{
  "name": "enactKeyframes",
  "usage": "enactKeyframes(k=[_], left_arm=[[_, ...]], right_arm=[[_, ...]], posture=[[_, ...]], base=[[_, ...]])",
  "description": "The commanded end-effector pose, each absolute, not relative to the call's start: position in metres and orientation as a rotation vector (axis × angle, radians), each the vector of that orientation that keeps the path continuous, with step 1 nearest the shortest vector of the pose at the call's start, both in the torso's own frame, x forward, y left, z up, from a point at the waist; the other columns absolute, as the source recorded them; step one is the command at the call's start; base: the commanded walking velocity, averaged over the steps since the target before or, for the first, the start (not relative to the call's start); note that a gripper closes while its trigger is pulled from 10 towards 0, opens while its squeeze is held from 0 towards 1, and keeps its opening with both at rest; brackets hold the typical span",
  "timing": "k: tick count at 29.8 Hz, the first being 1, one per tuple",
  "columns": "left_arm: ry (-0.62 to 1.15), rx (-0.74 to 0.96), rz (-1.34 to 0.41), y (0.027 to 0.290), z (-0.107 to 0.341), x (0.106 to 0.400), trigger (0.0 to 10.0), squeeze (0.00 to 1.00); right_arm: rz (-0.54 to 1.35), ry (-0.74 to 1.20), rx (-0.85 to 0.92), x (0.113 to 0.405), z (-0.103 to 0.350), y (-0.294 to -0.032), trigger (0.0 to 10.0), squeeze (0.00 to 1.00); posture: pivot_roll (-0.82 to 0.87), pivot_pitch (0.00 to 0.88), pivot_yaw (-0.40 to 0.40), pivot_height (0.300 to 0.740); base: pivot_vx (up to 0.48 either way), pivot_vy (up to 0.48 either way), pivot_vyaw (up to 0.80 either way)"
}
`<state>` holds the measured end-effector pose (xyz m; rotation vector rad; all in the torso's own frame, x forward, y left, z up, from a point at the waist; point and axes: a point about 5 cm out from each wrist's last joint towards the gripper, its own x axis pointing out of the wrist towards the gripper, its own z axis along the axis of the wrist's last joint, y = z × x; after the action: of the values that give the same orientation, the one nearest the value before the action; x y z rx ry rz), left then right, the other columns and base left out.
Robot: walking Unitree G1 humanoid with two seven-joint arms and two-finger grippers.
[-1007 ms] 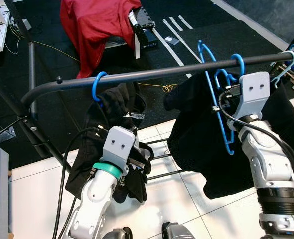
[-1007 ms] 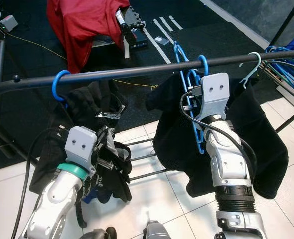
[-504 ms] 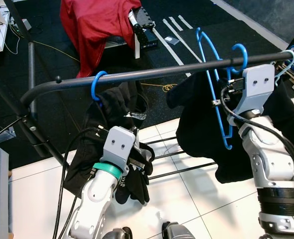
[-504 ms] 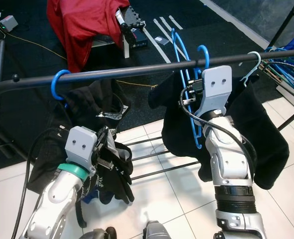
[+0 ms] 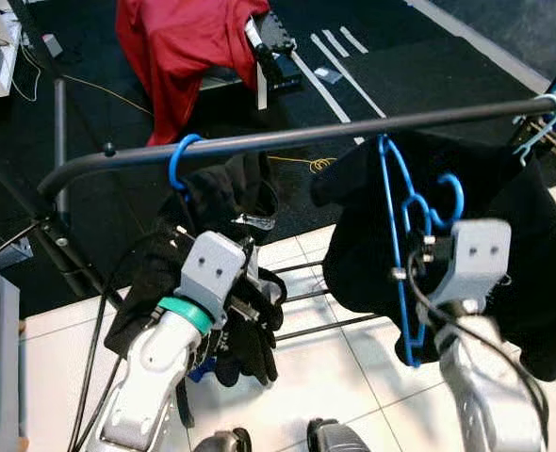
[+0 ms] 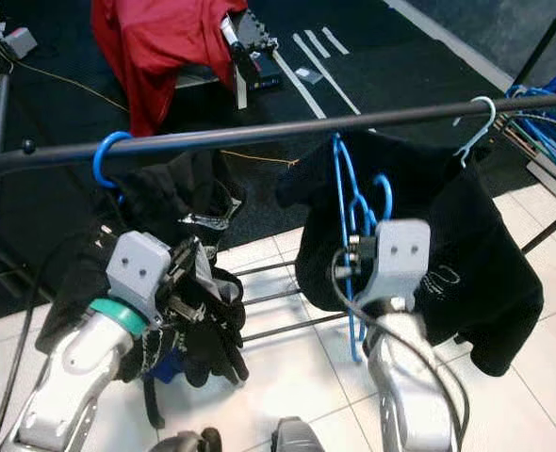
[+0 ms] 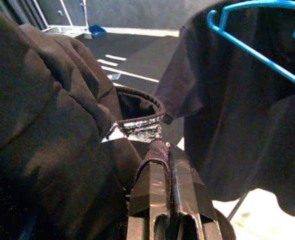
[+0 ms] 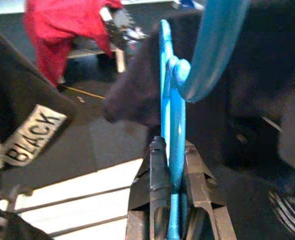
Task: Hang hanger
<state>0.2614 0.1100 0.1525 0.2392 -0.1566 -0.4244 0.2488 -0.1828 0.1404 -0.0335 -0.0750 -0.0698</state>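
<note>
A dark grey rail (image 5: 287,139) crosses the view. My right gripper (image 8: 172,145) is shut on an empty blue hanger (image 5: 396,245). The hanger's hook (image 5: 452,193) is below the rail and off it, while one corner of its frame reaches up close to the rail. My left gripper (image 7: 162,150) is lower left, shut on a fold of a black garment (image 5: 212,198). That garment hangs from another blue hanger hook (image 5: 179,160) on the rail's left part.
A pale hanger hook (image 5: 542,118) with a black garment sits on the rail's right end, with more blue hangers (image 6: 542,104) beyond. A red cloth (image 5: 184,47) drapes over furniture behind the rail. The rack's lower bars (image 5: 306,301) cross the white tiles.
My right arm has dropped with the blue hanger; its hook, which was over the rail, is now below it. The left arm has shifted slightly and still grips the black garment.
</note>
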Motion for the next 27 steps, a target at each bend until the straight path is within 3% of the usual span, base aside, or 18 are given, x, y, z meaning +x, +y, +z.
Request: enactKeyframes(k=[1, 9, 16, 27], left_arm=[[-0.178, 0.218, -0.445, 0.108, 0.159, 0.260, 10.0, 0.00], [-0.193, 0.200, -0.414, 0.111, 0.167, 0.260, 10.0, 0.00], [-0.131, 0.122, -0.288, 0.118, 0.157, 0.266, 10.0, 0.00], [-0.192, 0.201, -0.206, 0.114, 0.151, 0.268, 10.0, 0.00]], right_arm=[[-0.092, -0.104, -0.043, 0.244, 0.137, -0.181, 10.0, 0.00], [-0.115, -0.116, -0.057, 0.236, 0.130, -0.176, 10.0, 0.00], [-0.145, -0.116, -0.069, 0.241, 0.127, -0.179, 10.0, 0.00], [-0.146, -0.180, -0.073, 0.250, 0.127, -0.176, 10.0, 0.00]], posture=[[-0.19, 0.094, 0.082, 0.740], [-0.18, 0.085, 0.075, 0.740], [-0.18, 0.076, 0.065, 0.740], [-0.17, 0.010, 0.074, 0.740]], base=[[0.000, 0.000, 0.00], [0.000, 0.000, 0.00], [0.000, 0.000, 0.00], [0.000, 0.000, 0.00]])
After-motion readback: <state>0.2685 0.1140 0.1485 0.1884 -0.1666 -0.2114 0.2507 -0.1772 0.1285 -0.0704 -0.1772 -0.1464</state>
